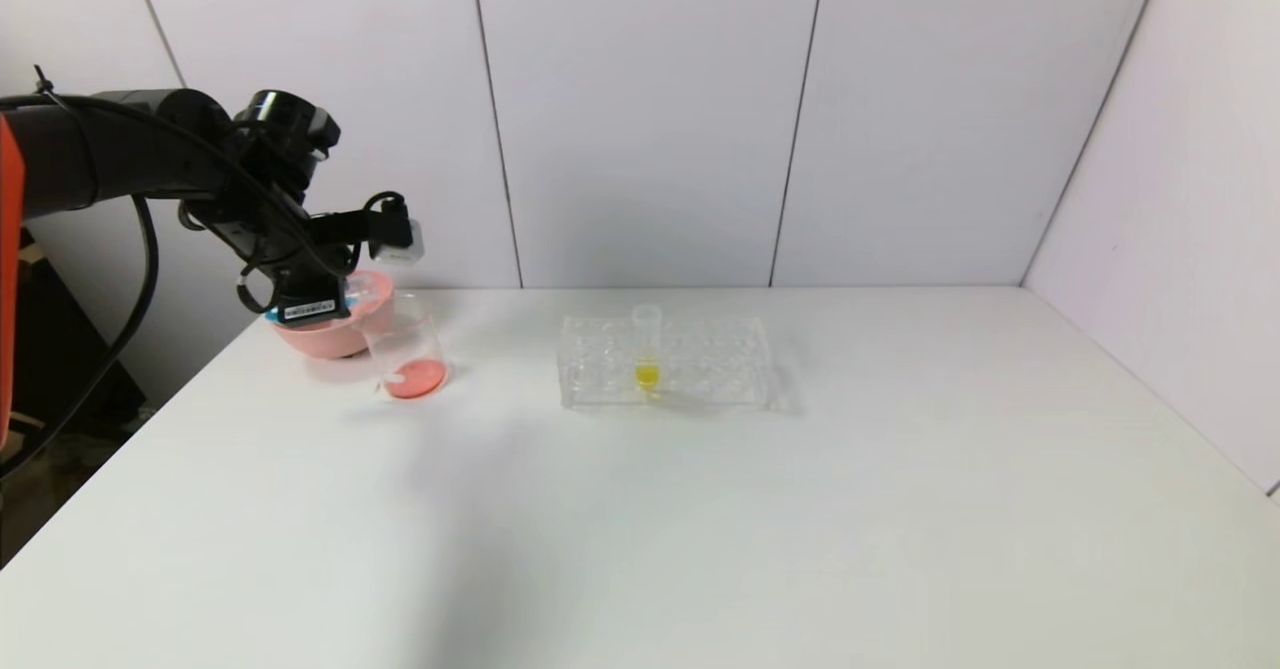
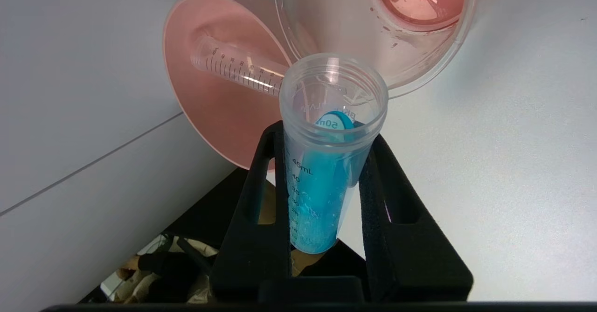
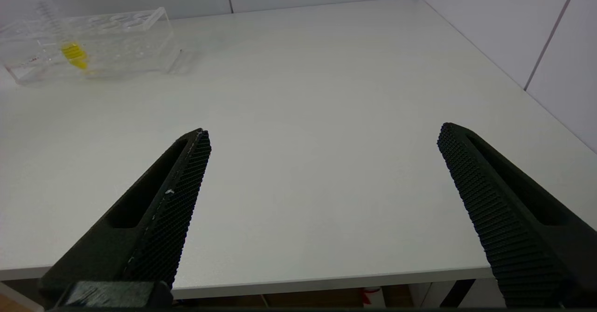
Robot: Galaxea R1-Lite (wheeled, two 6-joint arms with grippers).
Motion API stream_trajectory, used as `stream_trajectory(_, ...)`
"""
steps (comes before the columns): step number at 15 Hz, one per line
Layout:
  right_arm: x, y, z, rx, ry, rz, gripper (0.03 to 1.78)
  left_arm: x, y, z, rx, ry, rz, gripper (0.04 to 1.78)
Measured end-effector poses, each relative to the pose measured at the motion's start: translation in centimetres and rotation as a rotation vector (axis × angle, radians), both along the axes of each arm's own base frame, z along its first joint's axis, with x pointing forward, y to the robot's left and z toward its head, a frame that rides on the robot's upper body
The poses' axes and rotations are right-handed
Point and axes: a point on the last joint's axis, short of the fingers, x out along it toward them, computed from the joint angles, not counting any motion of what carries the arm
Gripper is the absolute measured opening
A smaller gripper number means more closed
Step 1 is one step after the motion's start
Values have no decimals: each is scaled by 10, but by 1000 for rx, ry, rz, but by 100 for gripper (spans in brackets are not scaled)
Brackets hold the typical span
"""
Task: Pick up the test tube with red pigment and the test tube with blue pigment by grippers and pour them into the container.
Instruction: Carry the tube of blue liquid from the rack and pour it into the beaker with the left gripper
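My left gripper (image 1: 310, 299) (image 2: 326, 135) is shut on the test tube with blue pigment (image 2: 322, 176). It holds the tube tilted, with the open mouth at the rim of the container (image 1: 405, 349) (image 2: 373, 37). Blue liquid lies along the inside of the tube up towards the mouth. The container is a clear beaker with orange-red liquid (image 1: 415, 381) at its bottom and no blue in it. A clear graduated tube (image 2: 238, 67) with no liquid showing lies in the pink bowl (image 2: 210, 102). My right gripper (image 3: 322, 135) is open and empty over the table's front edge, out of the head view.
The pink bowl (image 1: 335, 337) stands just behind the beaker at the table's far left. A clear tube rack (image 1: 690, 359) (image 3: 121, 37) holds a tube with yellow liquid (image 1: 647, 354) (image 3: 72, 53) at the middle back. White walls close the back and right.
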Motion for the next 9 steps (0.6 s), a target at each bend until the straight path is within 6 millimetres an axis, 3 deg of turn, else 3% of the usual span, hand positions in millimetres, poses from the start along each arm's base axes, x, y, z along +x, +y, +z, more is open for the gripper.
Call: stream_trajectory(9, 0, 0, 0, 0, 0, 0, 177, 6, -2, -10, 84, 26, 18, 44)
